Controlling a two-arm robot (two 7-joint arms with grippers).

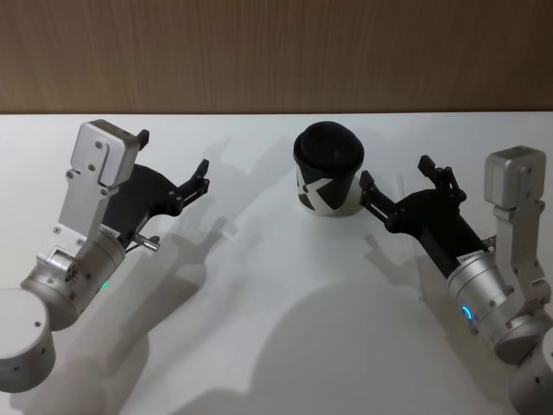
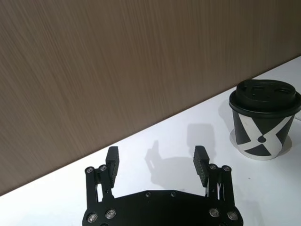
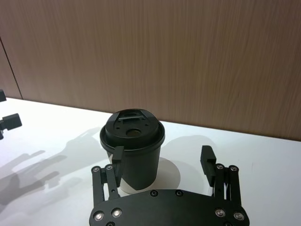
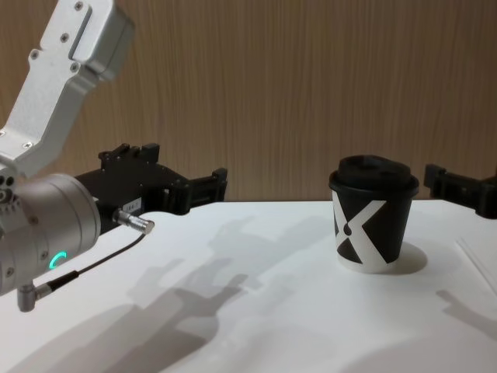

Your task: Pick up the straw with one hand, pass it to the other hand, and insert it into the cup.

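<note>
straw: taken to be the faint pale thin line seen flat on the table at the chest view's right edge, right of the cup and apart from it; too faint to be sure; not held.
cup: upright on the table, mid-right, near the wood wall; black with white X pattern; black lid fitted, small round hole seen in its top.
right gripper: fingers spread wide, nothing between them; held just right of the cup, one fingertip just beside the cup wall, contact not resolvable; aimed toward the cup.
left gripper: fingers spread wide, nothing held; raised above the table on the left, well apart from the cup.
step: pickup judged not yet begun; no handover, no insertion.
next move: the straw has to be reached first, probably by the right gripper as the nearer one; a low descent and a thin pinch off a flat surface are called for, with fingers set across the straw.
after that: the straw is to be passed to the other gripper, then aligned upright over the lid hole.
risk: the cup could be nudged by the nearby right finger.
</note>
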